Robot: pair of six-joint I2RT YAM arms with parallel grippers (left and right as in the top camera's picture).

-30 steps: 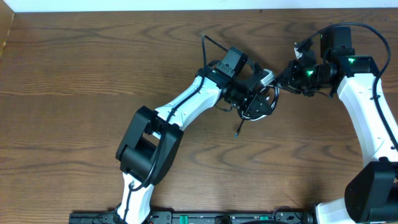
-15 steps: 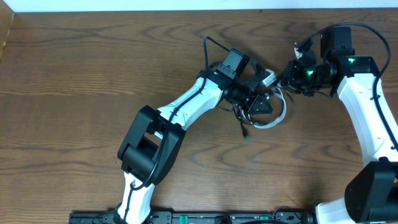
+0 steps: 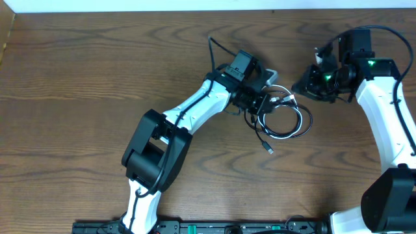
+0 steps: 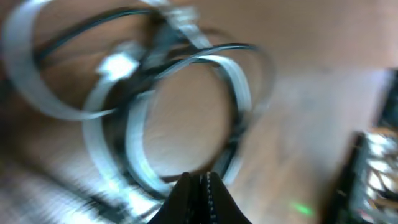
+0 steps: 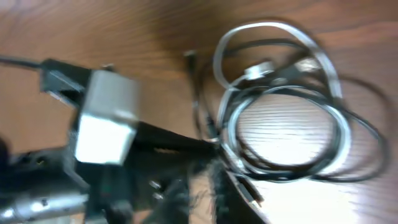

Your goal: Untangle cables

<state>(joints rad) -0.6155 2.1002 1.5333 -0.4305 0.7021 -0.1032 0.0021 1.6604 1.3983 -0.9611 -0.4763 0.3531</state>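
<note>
The cables (image 3: 284,136), one white and at least one black, lie in tangled loops on the wooden table between the two arms. A black plug end (image 3: 270,150) trails toward the front. My left gripper (image 3: 263,104) is shut at the loops' left edge, above the bundle and holding nothing. In the left wrist view its jaws (image 4: 199,180) are closed, with the blurred white cable (image 4: 241,84) looping just ahead. My right gripper (image 3: 301,86) hangs up and to the right of the loops, slightly open and holding nothing. Its wrist view shows the white cable (image 5: 268,25) looping beyond its gripper (image 5: 198,178).
The left arm's grey wrist block (image 5: 102,124) shows left of the cables in the right wrist view. Both arm bases stand at the table's front edge (image 3: 214,227). The table's far edge (image 3: 130,13) runs along the top.
The cable bundle has spread out to the right and front, and the plug end slid forward. The left gripper closed. The right gripper let go, opened slightly and drew back to the right.
</note>
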